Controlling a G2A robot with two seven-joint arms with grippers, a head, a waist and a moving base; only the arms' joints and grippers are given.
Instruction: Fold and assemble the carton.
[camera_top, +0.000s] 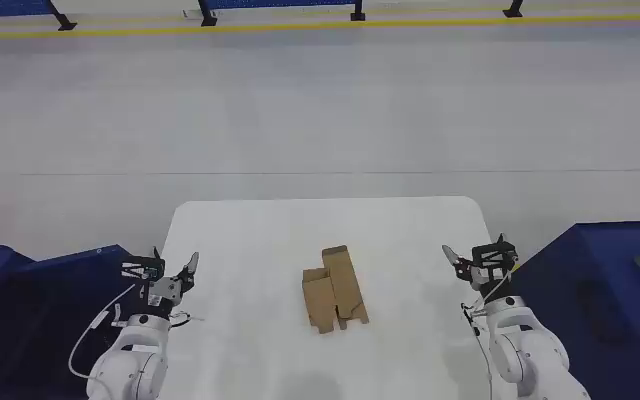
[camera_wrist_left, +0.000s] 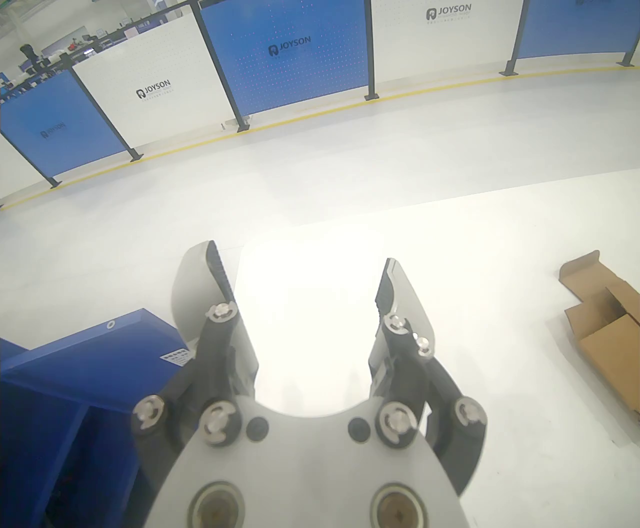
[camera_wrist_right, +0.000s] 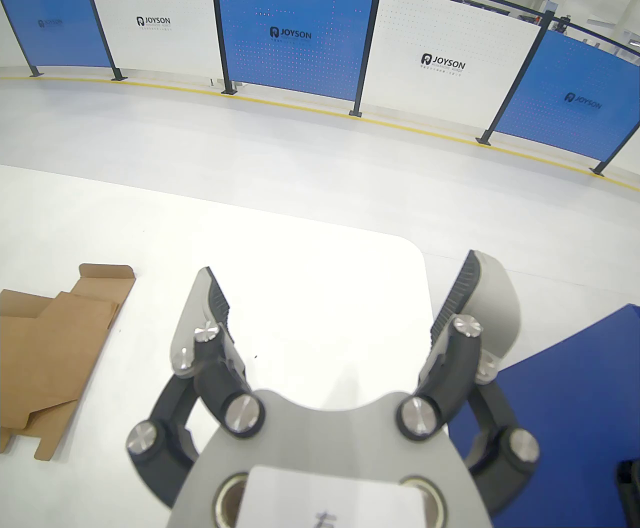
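A flattened brown carton (camera_top: 334, 288) lies near the middle of the white table (camera_top: 250, 240), its flaps spread flat. It also appears at the edge of the left wrist view as the carton (camera_wrist_left: 607, 320) and of the right wrist view as the carton (camera_wrist_right: 50, 350). My left gripper (camera_top: 172, 270) hovers at the table's left edge, open and holding nothing, as the left gripper (camera_wrist_left: 300, 270) shows. My right gripper (camera_top: 478, 258) hovers at the table's right edge, also open and holding nothing, seen closer as the right gripper (camera_wrist_right: 340, 275). Both are well apart from the carton.
A blue bin (camera_wrist_left: 65, 380) stands beside the table on the left, another blue bin (camera_wrist_right: 575, 390) on the right. Beyond the table lies bare floor, bounded by blue and white fence panels (camera_wrist_right: 300, 45).
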